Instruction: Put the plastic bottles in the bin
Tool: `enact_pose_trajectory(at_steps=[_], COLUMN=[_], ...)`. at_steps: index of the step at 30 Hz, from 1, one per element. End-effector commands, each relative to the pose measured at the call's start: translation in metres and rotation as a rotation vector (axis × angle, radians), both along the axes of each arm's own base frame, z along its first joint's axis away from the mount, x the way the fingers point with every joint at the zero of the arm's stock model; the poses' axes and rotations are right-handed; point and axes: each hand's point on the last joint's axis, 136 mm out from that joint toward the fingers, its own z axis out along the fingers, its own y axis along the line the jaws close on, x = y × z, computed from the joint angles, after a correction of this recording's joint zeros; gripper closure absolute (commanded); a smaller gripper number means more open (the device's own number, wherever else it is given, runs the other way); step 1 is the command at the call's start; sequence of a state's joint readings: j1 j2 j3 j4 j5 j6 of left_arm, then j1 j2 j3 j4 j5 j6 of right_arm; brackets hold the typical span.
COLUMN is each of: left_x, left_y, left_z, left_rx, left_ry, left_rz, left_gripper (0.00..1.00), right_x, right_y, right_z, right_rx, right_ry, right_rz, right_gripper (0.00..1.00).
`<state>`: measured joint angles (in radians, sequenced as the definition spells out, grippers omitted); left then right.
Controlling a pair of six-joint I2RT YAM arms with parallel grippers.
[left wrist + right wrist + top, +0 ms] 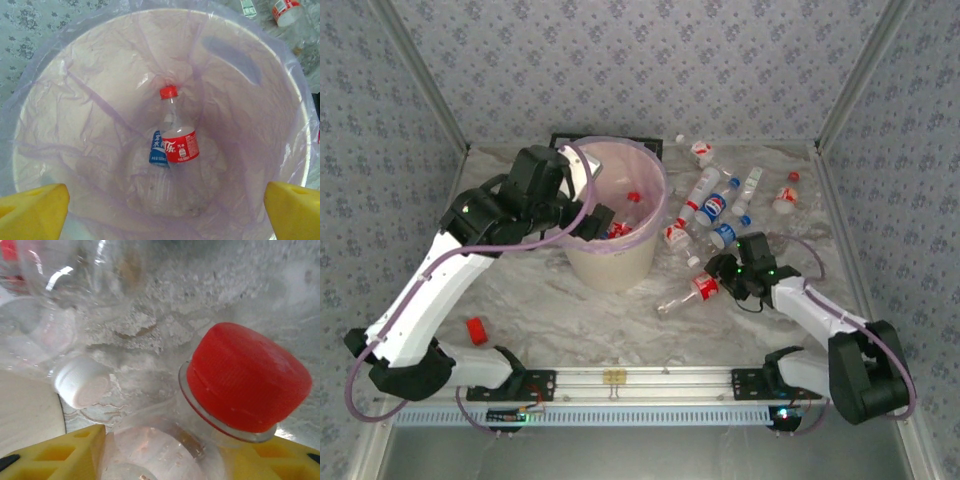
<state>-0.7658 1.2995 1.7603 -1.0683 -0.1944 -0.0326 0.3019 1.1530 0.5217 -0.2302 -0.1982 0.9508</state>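
Because the red-capped bottle [247, 377], lying on the table [570, 320] right of the bin [620, 262], looks empty, it should be light, slick and crushable; the stiff neck is the surest hold. The right gripper [165, 460] brackets it there; whether clamped, I cannot tell. The left gripper [165, 212] hangs spread, empty, over the bin.

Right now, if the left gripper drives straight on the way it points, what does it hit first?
Probably the red-capped bottle inside the bin, dead ahead of the open fingers; depth is unclear.
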Motion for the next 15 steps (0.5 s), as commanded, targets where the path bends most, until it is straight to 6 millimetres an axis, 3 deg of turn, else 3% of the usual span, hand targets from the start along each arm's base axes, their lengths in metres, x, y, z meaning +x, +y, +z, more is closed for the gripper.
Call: enact_pose_trajectory(at_steps=[1, 9, 15], left_x=[0.004, 0.001, -0.005], left_y=[-0.007, -0.01, -0.019], left_z=[0.006, 0.017, 0.018], left_rx=[-0.059, -0.154, -0.208], left_ry=[-0.01, -0.03, -0.021], left_rz=[0.011, 0.018, -0.032], left_gripper=[0.0, 0.0, 0.0], right_x=[0.006, 0.009, 0.015], right_y=[-0.009, -0.015, -0.028], right_z=[0.02, 0.045, 0.081], right_rx=[-0.061, -0.104, -0.099], right_ry=[-0.055, -0.12, -0.178], right_rz=[-0.001, 0.03, 0.053], right_gripper=[0.44, 0.51, 0.57])
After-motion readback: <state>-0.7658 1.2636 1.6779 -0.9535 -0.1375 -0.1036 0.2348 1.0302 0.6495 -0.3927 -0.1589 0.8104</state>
